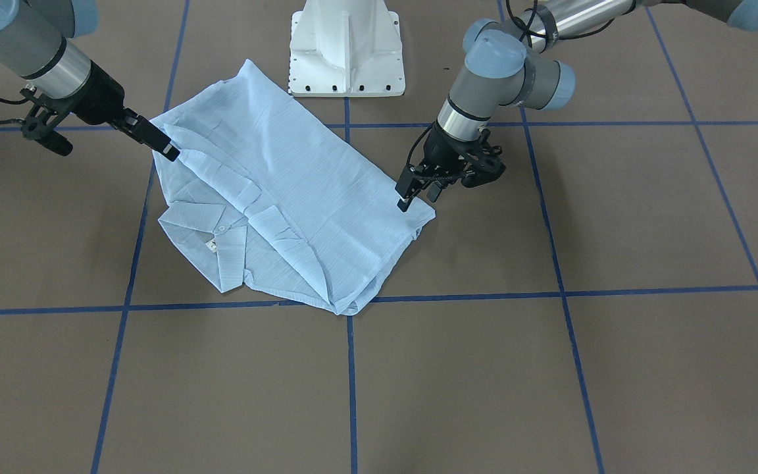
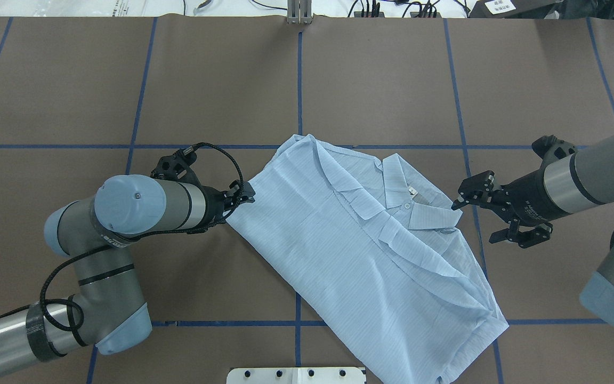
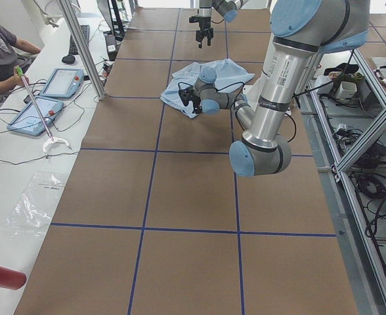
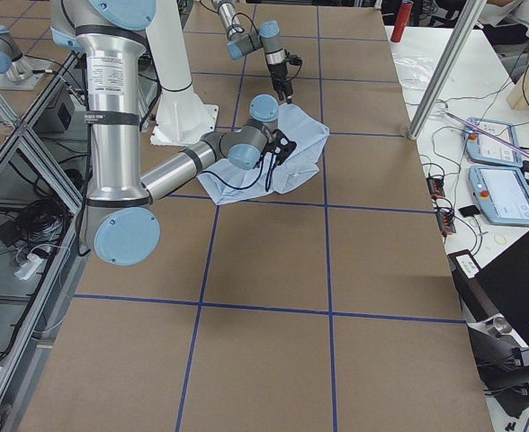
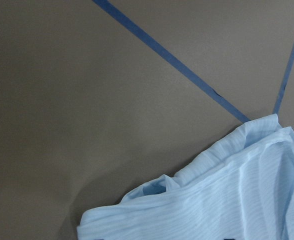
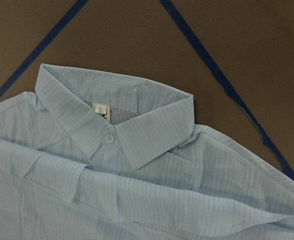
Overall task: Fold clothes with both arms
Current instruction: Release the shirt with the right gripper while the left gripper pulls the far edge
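The pale-blue striped shirt (image 2: 360,240) lies folded on the brown table, collar (image 2: 408,200) up and turned to the far right. It also shows in the front view (image 1: 287,197). My left gripper (image 2: 245,194) is low at the shirt's left edge, and in the front view (image 1: 418,196) its jaws stand apart and hold nothing. My right gripper (image 2: 459,196) hovers at the edge beside the collar, open and empty; in the front view (image 1: 167,148) it is at the left. The right wrist view shows the collar (image 6: 112,120) lying flat; the left wrist view shows a shirt corner (image 5: 227,200).
The white pedestal base (image 1: 346,52) stands just on the near side of the shirt. Blue tape lines (image 2: 299,80) divide the table into squares. An operators' bench with tablets (image 3: 48,98) and a person (image 3: 2,52) runs along the table's far side.
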Robot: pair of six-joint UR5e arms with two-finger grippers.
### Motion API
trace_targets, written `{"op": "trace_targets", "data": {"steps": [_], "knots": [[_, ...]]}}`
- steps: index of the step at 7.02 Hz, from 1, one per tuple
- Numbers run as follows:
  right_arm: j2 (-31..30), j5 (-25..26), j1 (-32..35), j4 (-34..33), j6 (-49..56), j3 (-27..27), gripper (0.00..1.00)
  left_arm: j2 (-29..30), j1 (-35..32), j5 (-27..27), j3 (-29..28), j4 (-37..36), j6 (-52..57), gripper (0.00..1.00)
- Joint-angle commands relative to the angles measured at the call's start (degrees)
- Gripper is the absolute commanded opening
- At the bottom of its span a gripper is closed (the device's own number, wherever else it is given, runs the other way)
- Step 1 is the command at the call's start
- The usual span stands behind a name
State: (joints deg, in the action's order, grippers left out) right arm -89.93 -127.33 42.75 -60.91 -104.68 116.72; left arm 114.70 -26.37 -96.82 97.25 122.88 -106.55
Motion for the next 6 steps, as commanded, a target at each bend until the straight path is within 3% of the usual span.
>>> {"op": "trace_targets", "data": {"steps": [1, 4, 5, 6], "knots": [[0.11, 0.07, 0.06, 0.00, 0.09, -0.52, 1.00, -0.01, 1.22, 1.01, -0.83, -0.19, 0.11, 0.82], [0.11, 0.07, -0.03, 0.09, 0.09, -1.57, 1.00, 0.35, 1.41, 1.45, -2.59, -0.19, 0.29, 0.70], [0.80, 0.07, -0.03, 0.09, 0.09, -2.19, 1.00, 0.34, 1.32, 1.89, -2.68, -0.19, 0.29, 0.58], [1.33, 0.07, -0.03, 0.09, 0.09, -2.72, 1.00, 0.43, 1.32, 3.20, -2.68, -0.19, 0.20, 0.30]]}}
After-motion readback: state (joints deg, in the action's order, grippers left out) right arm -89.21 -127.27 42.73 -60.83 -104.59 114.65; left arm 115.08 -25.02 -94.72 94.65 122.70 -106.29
